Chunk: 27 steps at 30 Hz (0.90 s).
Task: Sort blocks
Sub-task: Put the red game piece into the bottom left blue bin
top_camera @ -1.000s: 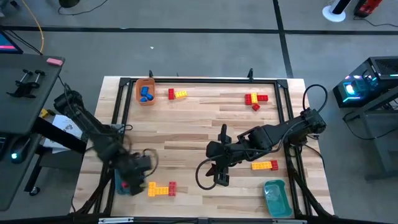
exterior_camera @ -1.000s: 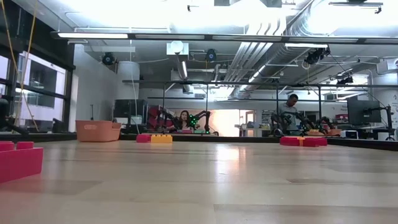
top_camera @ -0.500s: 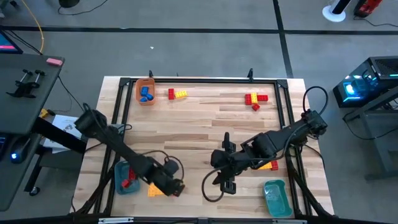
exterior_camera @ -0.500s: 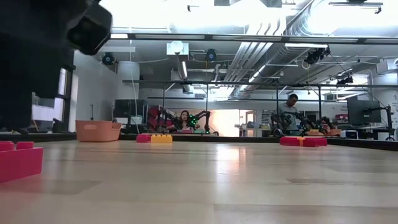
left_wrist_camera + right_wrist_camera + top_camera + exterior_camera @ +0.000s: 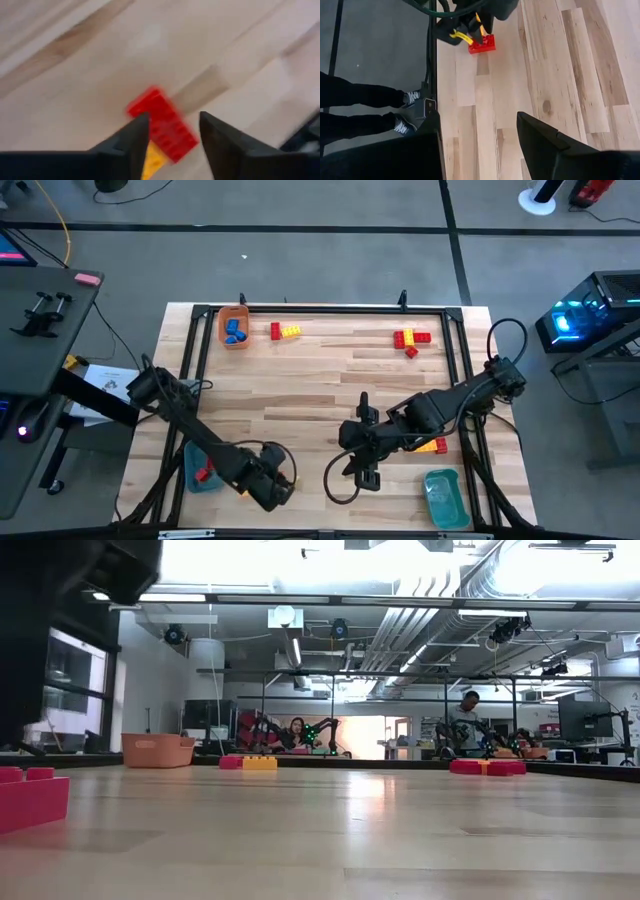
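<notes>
Now the red-and-yellow brick row near the table's front edge, left of centre, sits between the left gripper's two fingers, which straddle it with a narrow gap on either side; whether they already pinch it cannot be told. A second ago this gripper hung over the teal tray at the front-left corner, where a red brick now lies. It has since swung right along the front edge and lowered over the row while its fingers narrowed. That likely means one drop-off is done and the next pick is starting.

Other blocks wait well apart: a red-yellow pair near the back edge beside the orange tray holding blue bricks, a red-yellow cluster toward the back-right, and an orange-red row partly under the right arm.

The left arm stretches low from the table's left side to the front edge, wrist bent down. The right gripper hovers right of centre near the front, jaws parted and empty, pointed toward the left gripper's work.
</notes>
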{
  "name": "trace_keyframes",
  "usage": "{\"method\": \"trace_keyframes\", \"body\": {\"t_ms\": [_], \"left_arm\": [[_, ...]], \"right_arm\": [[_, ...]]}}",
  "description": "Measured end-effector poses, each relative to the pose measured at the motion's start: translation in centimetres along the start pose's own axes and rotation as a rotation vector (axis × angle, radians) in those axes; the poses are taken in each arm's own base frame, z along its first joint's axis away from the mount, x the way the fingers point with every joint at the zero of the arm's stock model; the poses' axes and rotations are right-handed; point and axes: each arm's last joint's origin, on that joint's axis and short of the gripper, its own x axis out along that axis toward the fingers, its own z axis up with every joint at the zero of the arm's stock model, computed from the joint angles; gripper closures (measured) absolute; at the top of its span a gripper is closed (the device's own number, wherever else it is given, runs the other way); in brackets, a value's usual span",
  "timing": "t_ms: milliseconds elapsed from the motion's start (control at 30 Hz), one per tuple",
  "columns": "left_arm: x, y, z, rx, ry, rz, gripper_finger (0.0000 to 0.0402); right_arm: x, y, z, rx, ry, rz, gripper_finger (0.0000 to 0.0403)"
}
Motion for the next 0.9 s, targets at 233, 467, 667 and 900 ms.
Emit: {"method": "trace_keyframes", "body": {"t_ms": [233,467,667,900], "left_arm": [[-0.2,-0.4,-0.8,0.089,0.043,-0.051,0.0390],[-0.1,-0.7,-0.2,0.069,0.076,-0.075,0.0401],[0.0,-0.4,0.0,0.128,0.109,-0.056,0.0401],[0.2,0.1,0.5,0.195,0.143,0.001,0.0401]], "right_arm": [[0.0,0.0,0.0,-0.006,0.000,0.000,0.0263],[0.0,0.0,0.0,0.021,0.000,0.001,0.0263],[0.0,0.1,-0.1,0.019,0.001,0.002,0.0263],[0.0,0.1,-0.1,0.020,0.001,0.002,0.0263]]}}
